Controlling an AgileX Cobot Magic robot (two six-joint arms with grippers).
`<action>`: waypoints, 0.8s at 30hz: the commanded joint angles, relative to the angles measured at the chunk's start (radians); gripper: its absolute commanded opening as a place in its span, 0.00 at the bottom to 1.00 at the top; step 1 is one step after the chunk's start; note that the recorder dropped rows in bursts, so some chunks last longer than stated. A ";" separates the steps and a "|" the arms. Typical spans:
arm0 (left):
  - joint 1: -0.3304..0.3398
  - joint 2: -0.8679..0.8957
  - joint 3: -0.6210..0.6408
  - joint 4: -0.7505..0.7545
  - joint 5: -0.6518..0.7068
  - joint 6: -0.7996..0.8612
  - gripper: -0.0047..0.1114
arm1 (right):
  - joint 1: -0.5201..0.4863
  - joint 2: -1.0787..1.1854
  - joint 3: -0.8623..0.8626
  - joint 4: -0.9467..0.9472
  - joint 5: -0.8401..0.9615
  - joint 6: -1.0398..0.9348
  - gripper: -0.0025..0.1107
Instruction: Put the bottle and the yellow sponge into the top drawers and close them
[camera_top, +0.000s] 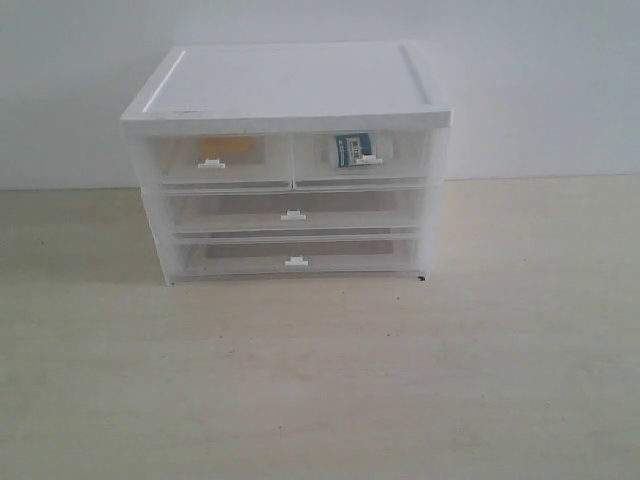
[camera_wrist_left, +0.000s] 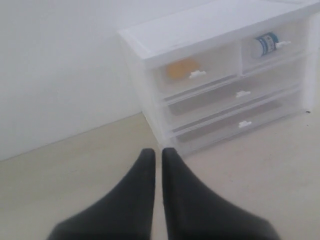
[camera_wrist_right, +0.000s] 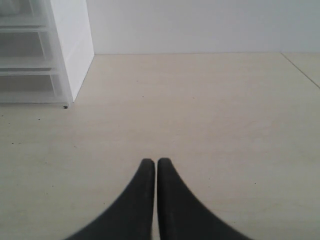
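Observation:
A white cabinet (camera_top: 290, 85) stands at the back of the table. Both top drawers are pushed in flush. Through the left top drawer (camera_top: 215, 160) the yellow sponge (camera_top: 225, 150) shows; the left wrist view also shows the sponge (camera_wrist_left: 181, 68). The bottle (camera_top: 350, 148) lies inside the right top drawer (camera_top: 362, 157), and the bottle (camera_wrist_left: 265, 43) shows in the left wrist view too. My left gripper (camera_wrist_left: 158, 151) is shut and empty, well back from the cabinet's left corner. My right gripper (camera_wrist_right: 152, 161) is shut and empty over bare table, right of the cabinet (camera_wrist_right: 70, 45). Neither gripper appears in the exterior view.
Two full-width translucent drawers (camera_top: 292, 212) sit shut below the top pair. The light wooden table (camera_top: 320, 380) spreads in front of and beside the cabinet. A white wall (camera_top: 540, 80) stands close behind it.

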 joint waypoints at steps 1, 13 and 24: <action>0.059 -0.105 0.040 -0.038 0.022 0.025 0.08 | 0.000 -0.005 -0.001 -0.002 -0.009 -0.002 0.02; 0.170 -0.282 0.193 -0.071 0.035 -0.025 0.08 | 0.000 -0.005 -0.001 -0.002 -0.009 -0.002 0.02; 0.260 -0.282 0.238 -0.123 -0.013 -0.025 0.08 | 0.000 -0.005 -0.001 -0.002 -0.009 -0.002 0.02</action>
